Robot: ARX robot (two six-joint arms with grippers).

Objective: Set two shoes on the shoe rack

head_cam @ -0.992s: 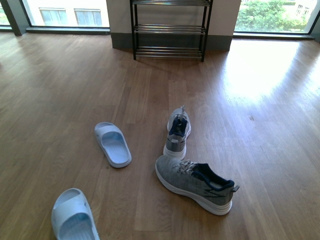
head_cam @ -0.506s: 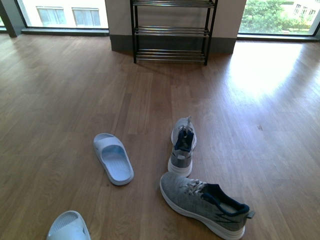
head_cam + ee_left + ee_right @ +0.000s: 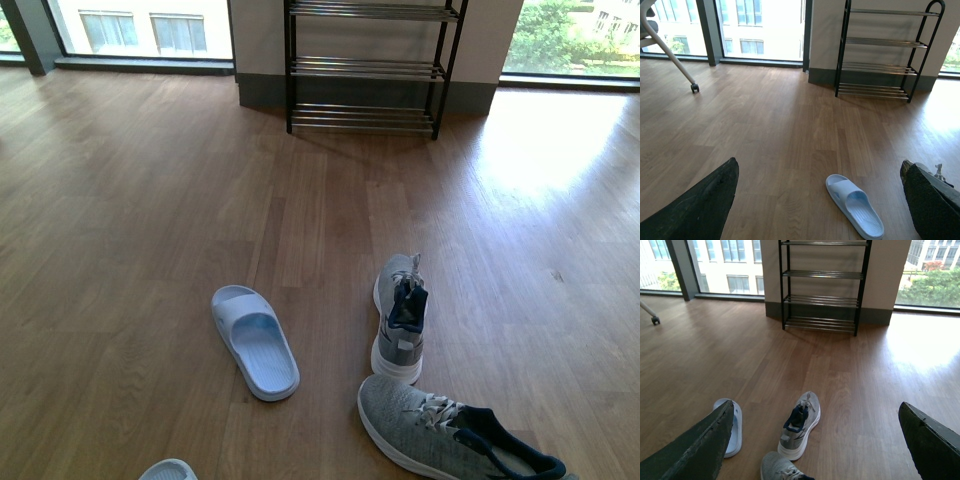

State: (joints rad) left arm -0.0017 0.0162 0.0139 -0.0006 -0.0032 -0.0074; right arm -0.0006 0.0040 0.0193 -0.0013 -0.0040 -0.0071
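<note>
Wood floor (image 3: 150, 200), rack (image 3: 365, 68) far off; sneakers (image 3: 400, 320) look light and soft, so pinch the heel collar; left gripper (image 3: 818, 167) and right gripper (image 3: 816, 406) gape empty

Wooden plank floor (image 3: 150, 200), pale wall (image 3: 260, 40) with dark skirting (image 3: 262, 92), tall windows (image 3: 765, 25) on both sides, bright sun glare (image 3: 540, 150) on the boards at right, trees (image 3: 930, 287) outside, perhaps a chair's wheeled leg (image 3: 692, 87)

Grey sneakers (image 3: 400, 315), pale blue slide (image 3: 255, 342), black-chrome rack (image 3: 365, 68)
</note>
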